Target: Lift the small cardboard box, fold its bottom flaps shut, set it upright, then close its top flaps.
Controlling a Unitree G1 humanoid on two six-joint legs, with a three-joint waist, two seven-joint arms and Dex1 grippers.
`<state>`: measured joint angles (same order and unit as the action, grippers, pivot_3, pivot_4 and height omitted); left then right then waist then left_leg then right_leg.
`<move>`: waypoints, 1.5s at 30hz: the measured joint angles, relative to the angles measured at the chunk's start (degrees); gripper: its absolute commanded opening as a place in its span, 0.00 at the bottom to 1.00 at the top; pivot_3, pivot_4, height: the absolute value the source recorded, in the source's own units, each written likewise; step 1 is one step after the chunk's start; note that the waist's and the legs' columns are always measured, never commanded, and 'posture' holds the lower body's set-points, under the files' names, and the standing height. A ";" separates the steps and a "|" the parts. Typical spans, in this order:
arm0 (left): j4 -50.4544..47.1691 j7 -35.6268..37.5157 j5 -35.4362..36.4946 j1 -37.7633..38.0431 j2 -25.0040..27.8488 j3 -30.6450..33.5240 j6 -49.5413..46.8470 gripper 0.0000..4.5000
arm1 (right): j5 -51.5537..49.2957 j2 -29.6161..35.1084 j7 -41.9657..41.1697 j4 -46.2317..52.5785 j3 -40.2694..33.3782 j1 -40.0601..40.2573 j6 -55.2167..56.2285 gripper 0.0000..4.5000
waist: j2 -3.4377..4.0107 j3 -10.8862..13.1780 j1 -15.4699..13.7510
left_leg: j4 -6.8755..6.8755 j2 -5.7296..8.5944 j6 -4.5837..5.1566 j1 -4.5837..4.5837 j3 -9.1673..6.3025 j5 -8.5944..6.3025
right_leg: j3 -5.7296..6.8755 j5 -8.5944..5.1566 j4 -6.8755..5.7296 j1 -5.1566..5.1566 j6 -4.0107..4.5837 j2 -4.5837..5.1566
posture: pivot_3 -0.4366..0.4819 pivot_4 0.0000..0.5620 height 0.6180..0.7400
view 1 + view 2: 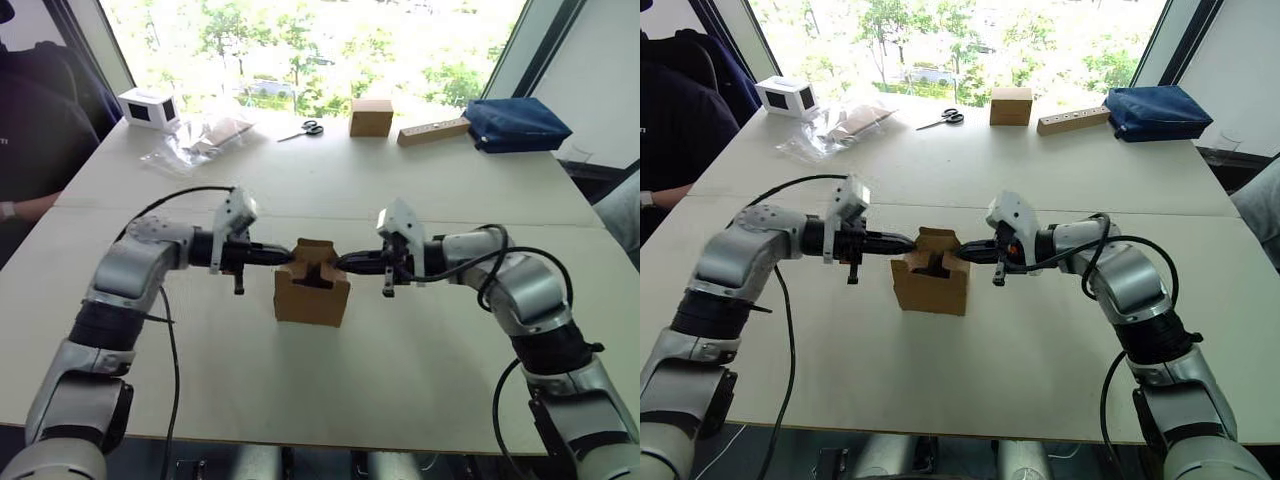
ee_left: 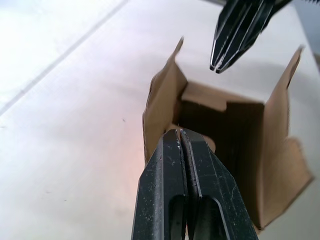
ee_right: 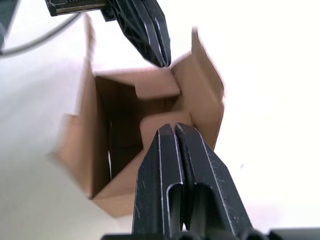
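The small cardboard box (image 1: 312,295) stands upright on the white table (image 1: 420,350), midway between my arms, with its top end open. Two of its top flaps (image 3: 157,85) lean inward over the opening, while the two others (image 2: 282,100) stand up. My left gripper (image 1: 285,254) is shut, its tip at the box's left top flap. My right gripper (image 1: 340,262) is shut too, its tip resting on the right top flap (image 3: 165,120). The two tips face each other across the opening, a short gap apart. The bottom flaps are hidden under the box.
Along the far edge lie a white box with a dark window (image 1: 150,108), clear plastic bags (image 1: 200,140), scissors (image 1: 303,130), a brown cube box (image 1: 371,117), a wooden strip (image 1: 432,131) and a blue pouch (image 1: 515,123). A person (image 1: 30,130) sits at the far left.
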<state>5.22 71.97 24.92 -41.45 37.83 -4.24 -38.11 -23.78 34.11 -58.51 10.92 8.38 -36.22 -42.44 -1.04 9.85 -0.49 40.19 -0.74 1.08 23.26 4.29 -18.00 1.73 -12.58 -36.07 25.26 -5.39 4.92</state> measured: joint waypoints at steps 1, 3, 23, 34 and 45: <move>0.00 -0.10 0.82 -0.51 0.16 1.05 -0.57 0.01 | -0.47 0.01 0.23 0.25 -0.69 0.02 -0.30 0.00 | 0.00 0.00 0.00 | 0.00 0.01 0.00 -0.01 0.01 0.00 | 0.00 0.00 -0.01 0.00 0.00 0.00 | 0.48 0.27 1.00; 0.95 -0.82 1.54 -1.90 0.50 2.46 -1.34 0.01 | -2.08 0.08 0.78 0.43 -2.69 0.24 -1.14 0.00 | 0.00 0.00 -0.07 | 0.00 0.02 0.00 -0.01 0.02 0.00 | 0.00 0.00 0.00 0.00 0.00 0.00 | 0.48 0.27 1.00; 50.33 -0.96 -15.07 -15.02 -11.88 -3.01 23.55 0.01 | -5.75 9.27 9.13 33.06 0.96 10.36 -2.92 0.00 | -0.09 0.03 0.46 | 0.00 0.19 0.03 0.05 0.05 -0.02 | 0.13 0.00 0.02 0.01 -0.01 0.00 | 0.48 0.27 1.00; 53.84 4.89 -18.29 -15.63 -13.86 -3.89 26.22 0.01 | 17.73 8.34 11.11 23.59 16.20 6.84 15.55 0.00 | -0.10 0.04 0.16 | 0.01 0.19 0.02 0.10 0.07 -0.01 | 0.13 0.00 0.03 0.04 -0.01 0.01 | 0.48 0.27 1.00; 46.38 11.17 -17.79 -14.58 -13.39 -3.79 23.87 0.01 | 23.39 7.10 8.91 22.69 17.97 6.60 18.27 0.00 | -0.10 0.04 0.09 | 0.01 0.17 0.02 0.09 0.04 -0.01 | 0.13 0.00 0.03 0.03 -0.01 0.01 | 0.48 0.27 1.00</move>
<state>51.60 83.14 7.14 -56.03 24.44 -8.03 -14.24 -0.40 41.21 -49.60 33.60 26.35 -29.62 -24.18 -1.14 9.89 -0.39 40.20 -0.57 1.10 23.34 4.33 -18.01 1.86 -12.58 -36.05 25.30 -5.40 4.94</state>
